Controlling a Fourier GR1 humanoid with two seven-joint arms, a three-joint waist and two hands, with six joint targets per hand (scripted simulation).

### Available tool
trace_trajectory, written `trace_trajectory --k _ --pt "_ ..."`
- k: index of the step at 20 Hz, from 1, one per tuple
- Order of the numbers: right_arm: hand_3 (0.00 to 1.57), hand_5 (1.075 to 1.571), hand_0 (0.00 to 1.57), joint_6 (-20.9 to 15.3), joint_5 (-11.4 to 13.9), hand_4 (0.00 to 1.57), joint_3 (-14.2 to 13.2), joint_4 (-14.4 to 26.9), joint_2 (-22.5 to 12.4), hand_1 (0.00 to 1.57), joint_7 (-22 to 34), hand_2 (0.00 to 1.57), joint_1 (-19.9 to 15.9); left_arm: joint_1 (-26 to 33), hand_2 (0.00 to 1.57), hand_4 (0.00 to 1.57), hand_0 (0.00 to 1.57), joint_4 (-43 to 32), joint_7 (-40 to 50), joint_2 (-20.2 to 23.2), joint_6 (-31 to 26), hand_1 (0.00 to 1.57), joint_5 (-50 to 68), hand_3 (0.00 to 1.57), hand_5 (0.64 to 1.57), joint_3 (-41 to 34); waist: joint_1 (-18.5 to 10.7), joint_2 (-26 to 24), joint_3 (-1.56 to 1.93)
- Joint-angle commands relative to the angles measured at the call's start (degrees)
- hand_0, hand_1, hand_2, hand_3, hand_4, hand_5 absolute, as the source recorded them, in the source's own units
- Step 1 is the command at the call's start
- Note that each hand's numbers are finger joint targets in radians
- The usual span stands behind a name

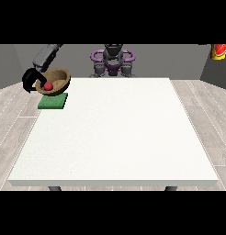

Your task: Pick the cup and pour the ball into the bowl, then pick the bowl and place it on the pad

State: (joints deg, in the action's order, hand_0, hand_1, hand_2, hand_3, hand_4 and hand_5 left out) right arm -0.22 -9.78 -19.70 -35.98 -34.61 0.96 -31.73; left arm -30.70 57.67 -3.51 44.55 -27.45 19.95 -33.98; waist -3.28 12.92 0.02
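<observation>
Counts: one bowl, one ball, one pad, one table, two hands in view. One cup can be made out.

Bowl: brown, wooden-looking, tilted so its opening faces the camera and slightly toward 9 o'clock. It holds the single red ball, which sits low in the bowl, near the rim at about 7 o'clock of the opening.

Pad: green, flat on the white table near the table's far corner at 10 o'clock. The bowl sits directly above the pad's far edge; whether it touches the pad or is just off it cannot be told from this view.

The hand at the view's left: black, wrapped around the bowl's rim on the 9 o'clock side, fingers curled over the rim, so it is grasping the bowl. Its grey forearm runs up toward 1 o'clock, to the picture's upper band.

The other hand, at the view's top right, is only partly visible; it is holding the cup.

Robot torso is at 12 o'clock behind the table, with purple rings at the shoulders.
</observation>
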Motion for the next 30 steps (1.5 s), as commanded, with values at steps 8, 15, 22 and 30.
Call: trace_trajectory --k 8,15,22,30 --pt "1.09 1.55 1.57 -5.08 -0.45 0.0 -3.31 5.17 -2.15 1.57 -1.86 1.57 -0.38 -1.71 0.0 1.19 0.0 0.55 5.42 3.41 -0.24 0.0 3.37 0.0 1.563 0.0 -0.15 -0.28 0.02" --pt "0.8 1.536 1.45 -8.05 -1.89 0.0 -4.55 4.56 -0.66 1.45 -1.57 1.39 -2.69 0.34 0.0 1.19 0.0 -1.86 -2.27 3.21 -0.35 0.0 1.59 0.0 1.562 -0.6 -1.05 1.92 0.0" --pt "0.91 1.529 1.26 -8.68 -1.07 0.11 -4.39 4.56 -2.77 1.26 -4.95 1.35 -6.89 -3.1 0.0 1.19 0.0 -2.37 -1.16 5.93 -0.41 0.0 3.04 0.0 1.566 -0.75 -1.39 6.22 0.04" --pt "0.0 1.407 0.0 -5.32 2.32 0.0 0.07 8.6 -1.84 0.0 -1.09 0.0 -6.5 -0.63 0.0 1.21 0.0 2.98 0.92 1.84 1.66 0.0 2.81 0.0 1.569 2.51 -3.52 1.35 0.06"
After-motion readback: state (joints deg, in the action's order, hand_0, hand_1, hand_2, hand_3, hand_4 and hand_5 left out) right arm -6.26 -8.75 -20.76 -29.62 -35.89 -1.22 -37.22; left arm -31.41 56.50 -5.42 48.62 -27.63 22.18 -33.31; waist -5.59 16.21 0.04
